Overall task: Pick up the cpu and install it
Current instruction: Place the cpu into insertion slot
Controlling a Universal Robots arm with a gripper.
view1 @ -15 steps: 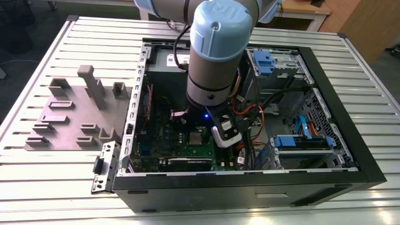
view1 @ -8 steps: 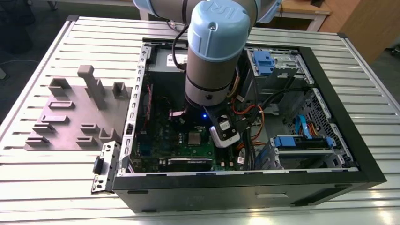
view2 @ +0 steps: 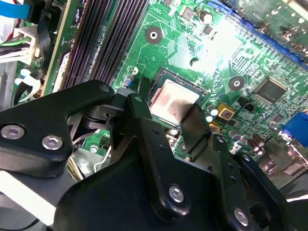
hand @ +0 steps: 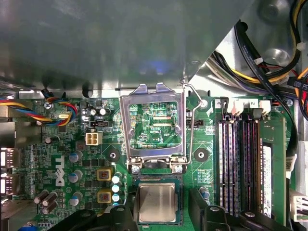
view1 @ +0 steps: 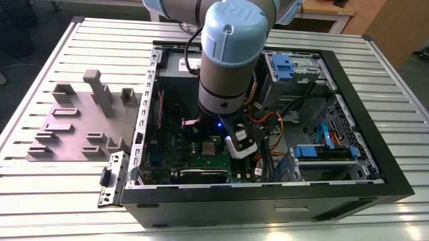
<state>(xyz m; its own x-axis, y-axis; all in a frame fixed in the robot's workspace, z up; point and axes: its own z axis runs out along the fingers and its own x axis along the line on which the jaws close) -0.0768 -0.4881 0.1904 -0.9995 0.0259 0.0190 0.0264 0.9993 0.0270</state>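
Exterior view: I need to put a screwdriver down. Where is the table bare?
Bare table slats run along the near edge in front of the grey fixture plate, and along the far edge behind it. The computer case is crowded with cables, drive bays and the arm.

Table (view1: 67,201): pale slatted metal top; carries the case and the fixture
Computer case (view1: 268,203): black; lying on its side, open face up; takes the table's middle and the exterior view's right
Arm (view1: 231,60): pale blue and grey; reaches down into the case's middle; a small blue light (view1: 219,124) glows near its lower end
Motherboard (view1: 194,153): green; flat on the case floor
cpu (view1: 210,147): small pale square on the motherboard; just beside the arm's lower end
Cables (view1: 268,120): orange and black; beside the arm
Fixture (view1: 74,125): matte grey plate with raised blocks; at the exterior view's left, beside the case
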